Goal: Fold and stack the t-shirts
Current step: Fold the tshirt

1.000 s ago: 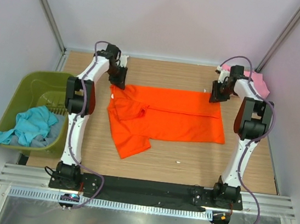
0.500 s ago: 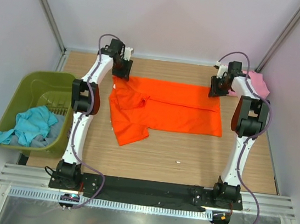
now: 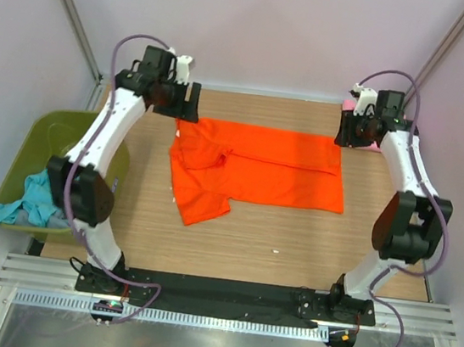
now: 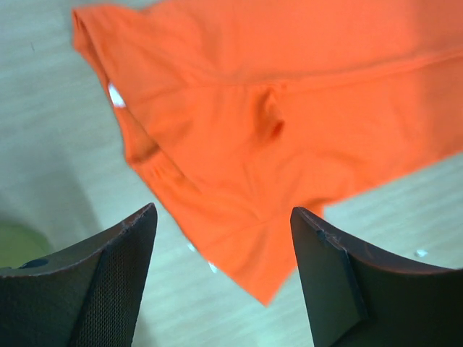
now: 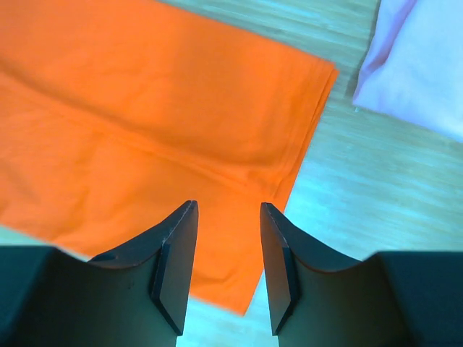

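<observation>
The orange t-shirt (image 3: 253, 172) lies folded lengthwise across the middle of the table, one sleeve pointing toward the near left; it also fills the left wrist view (image 4: 275, 130) and the right wrist view (image 5: 145, 123). A pale pink t-shirt (image 5: 423, 69) lies at the far right corner, mostly hidden behind the right arm in the top view. A teal t-shirt (image 3: 28, 198) hangs out of the green tub. My left gripper (image 3: 186, 103) hovers open above the shirt's far left corner. My right gripper (image 3: 344, 133) hovers open above the far right corner. Neither holds cloth.
The olive-green tub (image 3: 25, 151) stands off the table's left edge. White walls close in the back and both sides. A small white speck (image 3: 274, 250) lies on the bare wood in front of the shirt.
Both grippers let go of the orange shirt's far corners, opened and lifted up and outward. The shirt was drawn a little toward the back and now lies still.
</observation>
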Action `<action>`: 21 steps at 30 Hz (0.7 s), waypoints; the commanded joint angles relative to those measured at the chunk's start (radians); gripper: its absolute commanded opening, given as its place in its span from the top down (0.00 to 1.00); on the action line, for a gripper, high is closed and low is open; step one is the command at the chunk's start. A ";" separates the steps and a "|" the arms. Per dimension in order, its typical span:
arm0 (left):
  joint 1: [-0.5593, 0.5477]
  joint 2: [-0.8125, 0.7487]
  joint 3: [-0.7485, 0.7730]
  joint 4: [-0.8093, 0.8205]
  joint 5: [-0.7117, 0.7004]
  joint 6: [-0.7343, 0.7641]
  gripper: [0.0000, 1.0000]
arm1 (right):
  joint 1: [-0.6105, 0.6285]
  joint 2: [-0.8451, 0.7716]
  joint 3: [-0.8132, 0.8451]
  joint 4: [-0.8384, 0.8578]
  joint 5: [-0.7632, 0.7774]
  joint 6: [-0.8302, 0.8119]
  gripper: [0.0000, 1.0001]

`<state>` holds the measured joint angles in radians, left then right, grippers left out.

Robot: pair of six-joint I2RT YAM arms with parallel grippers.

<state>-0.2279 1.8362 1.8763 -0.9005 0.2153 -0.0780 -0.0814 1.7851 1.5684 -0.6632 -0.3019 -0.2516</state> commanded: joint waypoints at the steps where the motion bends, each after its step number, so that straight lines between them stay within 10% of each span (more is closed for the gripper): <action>1: 0.013 -0.132 -0.211 -0.028 0.044 -0.158 0.24 | -0.023 -0.134 -0.120 -0.099 -0.051 0.054 0.54; 11: 0.101 -0.344 -0.724 0.106 0.200 -0.534 0.32 | -0.158 -0.337 -0.601 -0.165 -0.276 0.368 0.54; 21: 0.154 -0.336 -0.930 0.192 0.182 -0.589 0.34 | -0.234 -0.328 -0.647 -0.130 -0.267 0.410 0.54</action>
<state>-0.1047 1.5234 0.9565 -0.7700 0.3790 -0.6270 -0.2932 1.4899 0.8753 -0.8165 -0.5636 0.1184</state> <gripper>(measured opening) 0.660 0.461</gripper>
